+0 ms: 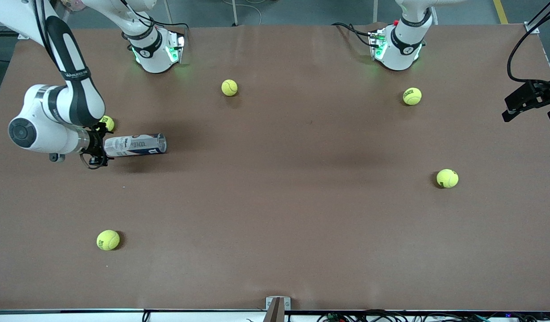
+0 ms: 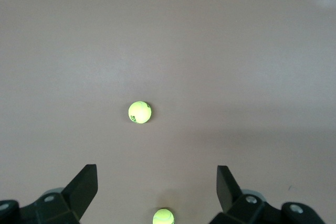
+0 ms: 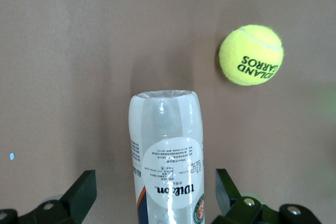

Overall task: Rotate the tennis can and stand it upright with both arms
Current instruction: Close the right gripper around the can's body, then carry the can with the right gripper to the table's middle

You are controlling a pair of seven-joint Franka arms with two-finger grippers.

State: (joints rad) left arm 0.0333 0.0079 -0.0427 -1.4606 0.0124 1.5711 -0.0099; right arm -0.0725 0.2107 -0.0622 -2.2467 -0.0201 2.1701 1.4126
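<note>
The tennis can (image 1: 134, 145) lies on its side on the table toward the right arm's end, its silvery rim pointing toward the table's middle. My right gripper (image 1: 96, 148) is at the can's closed end, low over the table. In the right wrist view the can (image 3: 167, 156) lies between my right gripper's (image 3: 155, 195) open fingers (image 3: 83, 190), with gaps on both sides. My left gripper (image 2: 157, 184) is open and empty, high over the table; it is at the right edge of the front view.
Yellow tennis balls lie scattered: one beside the right gripper (image 1: 107, 123) (image 3: 251, 54), others (image 1: 229, 87), (image 1: 412, 96), (image 1: 447, 178), (image 1: 108, 240). Two balls show under the left gripper (image 2: 139, 112), (image 2: 163, 216). My black left gripper (image 1: 532, 96) juts in at the left arm's end.
</note>
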